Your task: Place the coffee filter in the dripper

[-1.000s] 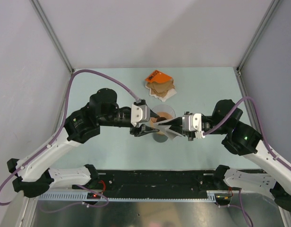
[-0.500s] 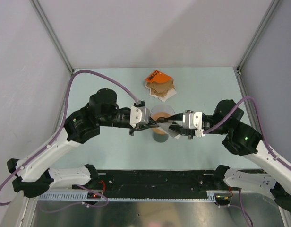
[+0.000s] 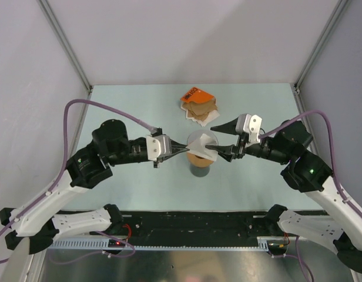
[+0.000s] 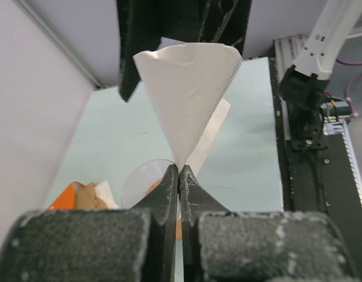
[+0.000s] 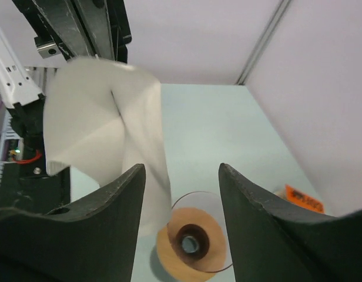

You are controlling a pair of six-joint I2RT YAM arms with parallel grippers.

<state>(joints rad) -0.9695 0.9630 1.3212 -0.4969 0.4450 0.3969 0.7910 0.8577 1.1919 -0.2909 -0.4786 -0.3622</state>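
The coffee filter [image 4: 187,88], a white paper cone, hangs in the air with its mouth facing away from the left wrist camera. My left gripper [image 4: 178,171] is shut on its pointed tip. From above, the filter [image 3: 203,143] hovers over the stack of dripper, tan ring [image 3: 196,158] and dark cup [image 3: 200,170]. The clear dripper [image 5: 200,200] sits on the tan ring [image 5: 190,244], below the filter. My right gripper [image 5: 181,170] stands open beside the filter [image 5: 104,117], holding nothing. In the top view, the right gripper [image 3: 213,137] faces the left gripper [image 3: 186,149] across the filter.
An orange pack with brown papers [image 3: 198,106] lies on the table behind the dripper. Grey walls close in the left, right and back. The arm bases and a black rail [image 3: 193,226] run along the near edge.
The left gripper has shut on the filter's tip and drawn back left. The right gripper has let go of the filter, opened, and pulled back to the right.
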